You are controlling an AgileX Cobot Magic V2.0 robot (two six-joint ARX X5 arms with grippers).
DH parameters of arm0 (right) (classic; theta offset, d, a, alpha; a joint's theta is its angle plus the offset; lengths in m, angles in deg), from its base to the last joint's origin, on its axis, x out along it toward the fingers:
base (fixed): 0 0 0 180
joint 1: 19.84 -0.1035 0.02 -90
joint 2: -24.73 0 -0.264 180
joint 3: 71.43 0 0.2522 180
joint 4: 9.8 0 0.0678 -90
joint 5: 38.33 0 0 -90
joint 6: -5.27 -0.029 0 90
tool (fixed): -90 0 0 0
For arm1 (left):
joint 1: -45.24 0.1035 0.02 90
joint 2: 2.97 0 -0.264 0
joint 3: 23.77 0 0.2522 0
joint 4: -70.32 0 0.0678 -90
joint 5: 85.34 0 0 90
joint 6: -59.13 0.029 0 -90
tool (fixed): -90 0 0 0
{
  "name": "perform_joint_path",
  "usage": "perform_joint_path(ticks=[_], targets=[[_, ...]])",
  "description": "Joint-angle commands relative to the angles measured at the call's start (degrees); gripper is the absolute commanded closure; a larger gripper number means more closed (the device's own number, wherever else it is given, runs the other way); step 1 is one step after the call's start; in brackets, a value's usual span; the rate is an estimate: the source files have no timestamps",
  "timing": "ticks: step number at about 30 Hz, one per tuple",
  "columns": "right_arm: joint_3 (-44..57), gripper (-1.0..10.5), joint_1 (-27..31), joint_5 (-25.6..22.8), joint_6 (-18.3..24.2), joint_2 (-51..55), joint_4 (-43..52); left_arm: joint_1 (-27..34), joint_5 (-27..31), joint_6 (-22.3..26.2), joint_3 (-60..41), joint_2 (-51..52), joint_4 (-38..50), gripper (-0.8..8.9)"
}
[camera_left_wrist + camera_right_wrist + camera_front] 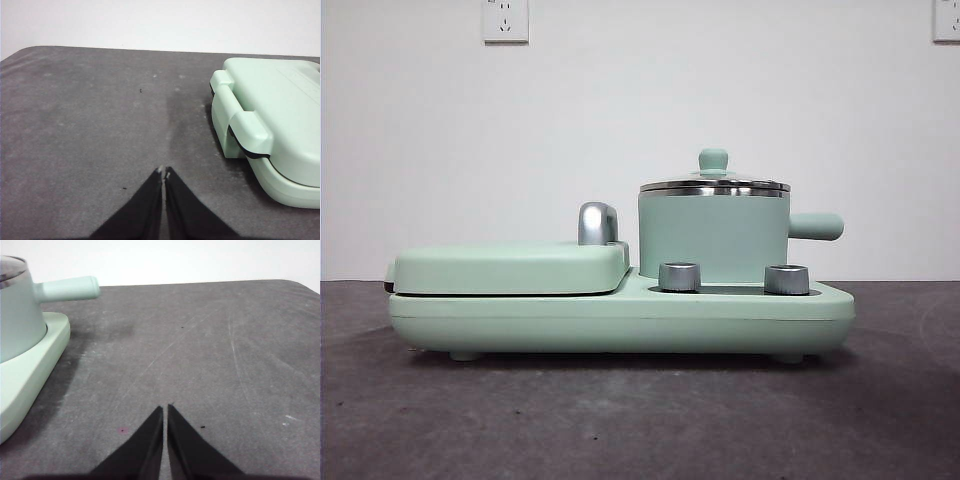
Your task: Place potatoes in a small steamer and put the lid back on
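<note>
Lid (714, 183) sits shut on the small steamer (713, 236), which stands on the mint cooker base (620, 318) w/ its side handle (815, 226) sticking out; no potato visible in any view, so can't say where it is. Left gripper (164, 172) and right gripper (165, 409) both hover over bare tabletop (210, 355) either side of the appliance, fingers pressed together, holding nothing. Risks: the small knob (713, 159) gives little to grip, so the glass lid could slip & drop; an arm sweeping in could clip the handle and shove the pot.
</note>
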Motion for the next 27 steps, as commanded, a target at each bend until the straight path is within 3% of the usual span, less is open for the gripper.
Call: perform_joint_path(ticks=[1,27], targets=[[0.5,9.4,0.0,0.5,0.3,0.0,0.2,0.0,0.0,-0.2,-1.1,0.1,-0.3,8.05],[0.5,9.4,0.0,1.2,0.3,0.0,0.2,0.0,0.0,-0.2,-1.1,0.1,-0.3,8.05]])
